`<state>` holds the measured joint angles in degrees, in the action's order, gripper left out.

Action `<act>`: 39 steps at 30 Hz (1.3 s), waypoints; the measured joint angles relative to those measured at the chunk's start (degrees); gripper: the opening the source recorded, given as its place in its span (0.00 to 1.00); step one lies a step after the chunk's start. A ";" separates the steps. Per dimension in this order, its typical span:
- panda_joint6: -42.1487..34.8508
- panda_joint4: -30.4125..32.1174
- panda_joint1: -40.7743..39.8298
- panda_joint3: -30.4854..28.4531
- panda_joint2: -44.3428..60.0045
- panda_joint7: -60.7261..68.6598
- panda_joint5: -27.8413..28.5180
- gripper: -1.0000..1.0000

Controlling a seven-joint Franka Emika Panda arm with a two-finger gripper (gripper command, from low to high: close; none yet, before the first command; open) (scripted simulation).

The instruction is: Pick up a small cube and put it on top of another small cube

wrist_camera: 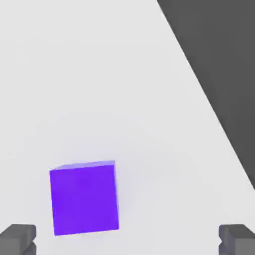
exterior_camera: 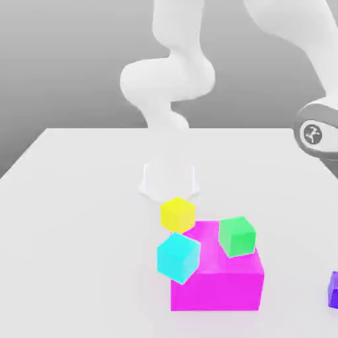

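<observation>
Exterior view: the purple-blue cube [exterior_camera: 333,290] sits at the lower right edge of the frame, alone on the white surface [exterior_camera: 72,218], well apart from the other blocks.
Hand view: the same cube [wrist_camera: 84,197] lies in the lower left part of the frame, nearer one fingertip [wrist_camera: 19,238] than the other.
Hand: the hand [wrist_camera: 127,239] is released, its fingertips spread wide with nothing between them; the cube looks off-centre, so it probably needs shifting sideways before closing.
Why placed so: spread fingers above a lone cube suit an approach for the pick.
Neighbours: a yellow cube [exterior_camera: 177,214], cyan cube [exterior_camera: 178,257] and green cube [exterior_camera: 237,236] cluster at lower centre around the large magenta block [exterior_camera: 218,284]; the green one appears to rest on it.
Obstruction: nothing stands near the purple-blue cube; the surface's edge [wrist_camera: 209,99] runs close by.
</observation>
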<state>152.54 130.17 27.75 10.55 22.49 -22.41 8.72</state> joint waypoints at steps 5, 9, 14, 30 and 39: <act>5.47 -1.55 2.05 -2.18 7.51 -1.51 2.47 0.00; 5.41 -1.55 2.03 -2.16 7.51 -1.52 2.48 0.00; 1.51 -0.41 0.95 -0.67 2.48 -0.24 0.78 0.00; -12.24 18.59 -9.93 -5.71 -31.00 -19.16 -13.29 0.00; -19.18 30.14 -19.14 -7.26 -49.53 -37.98 -12.90 0.00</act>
<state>133.36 160.31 8.61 3.28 -27.04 -60.38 -4.18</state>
